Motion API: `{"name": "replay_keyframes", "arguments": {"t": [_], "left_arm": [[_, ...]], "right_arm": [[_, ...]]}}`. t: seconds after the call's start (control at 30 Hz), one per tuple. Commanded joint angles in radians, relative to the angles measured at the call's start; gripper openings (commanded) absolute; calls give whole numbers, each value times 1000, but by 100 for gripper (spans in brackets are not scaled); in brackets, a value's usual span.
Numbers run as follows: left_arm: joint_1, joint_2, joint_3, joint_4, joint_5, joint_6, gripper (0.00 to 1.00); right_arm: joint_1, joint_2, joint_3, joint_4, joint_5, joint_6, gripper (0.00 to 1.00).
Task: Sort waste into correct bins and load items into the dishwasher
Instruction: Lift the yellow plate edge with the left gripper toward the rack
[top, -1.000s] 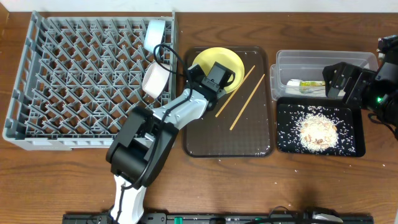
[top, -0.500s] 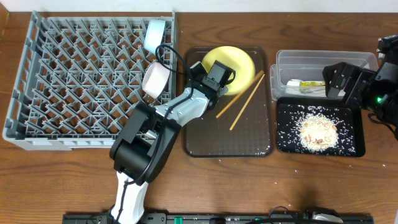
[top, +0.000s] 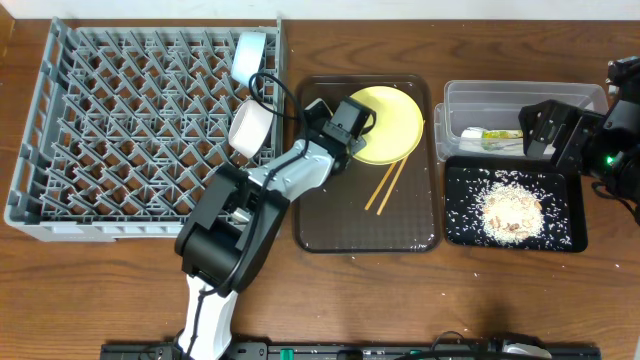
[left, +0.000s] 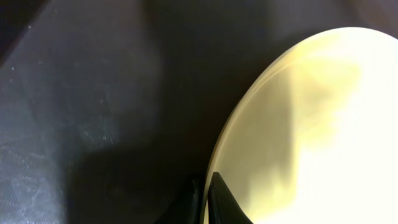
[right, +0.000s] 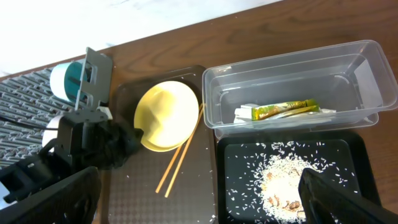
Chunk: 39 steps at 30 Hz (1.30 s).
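The round yellow plate (top: 390, 125) lies on the dark brown serving tray (top: 340, 220), its near edge over the tops of the two wooden chopsticks (top: 388, 183). My left gripper (top: 352, 138) is shut on the plate's left rim. In the left wrist view the rim (left: 249, 124) runs between the dark fingertips (left: 219, 202). My right gripper (right: 205, 205) hangs open over the clear tub, holding nothing. The clear tub (top: 520, 95) holds the green-and-yellow wrapper (right: 286, 110) and a white napkin (right: 247, 112).
The big grey dish rack (top: 130, 130) fills the left side. A light blue bowl (top: 248, 55) and a white bowl-like vessel (top: 250, 128) stand on edge along its right side, close to the left arm. A few rice grains lie on the table near the black tray.
The left gripper closed on the plate's rim. The plate slid right across the brown tray, and the chopsticks were pushed together and partly covered. The right arm stayed still.
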<state>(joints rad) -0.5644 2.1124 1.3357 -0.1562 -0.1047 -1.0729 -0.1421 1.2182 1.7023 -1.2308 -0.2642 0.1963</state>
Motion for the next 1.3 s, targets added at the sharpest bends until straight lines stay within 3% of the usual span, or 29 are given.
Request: {"name": "replay_keyframes", "arguments": {"t": [0.0, 0.6, 0.7, 0.83, 0.9, 1.03, 1.27], "left_arm": [[37, 18, -23, -32, 45, 70, 7], [95, -367, -23, -67, 71, 531, 7], [111, -384, -23, -85, 100, 506, 8], [121, -368, -23, -124, 156, 406, 42], [119, -352, -23, -127, 183, 389, 50], [108, -310, -23, -129, 192, 349, 56], [103, -209, -23, -127, 204, 232, 56]], "right_arm": [[-8, -1, 2, 0, 6, -11, 99], [-8, -1, 2, 0, 6, -11, 99], [-8, -1, 2, 0, 6, -11, 99], [-8, -1, 2, 0, 6, -11, 99], [-8, -1, 2, 0, 6, -11, 99], [-8, -1, 2, 0, 6, -11, 99], [-8, -1, 2, 0, 6, -11, 99]]}}
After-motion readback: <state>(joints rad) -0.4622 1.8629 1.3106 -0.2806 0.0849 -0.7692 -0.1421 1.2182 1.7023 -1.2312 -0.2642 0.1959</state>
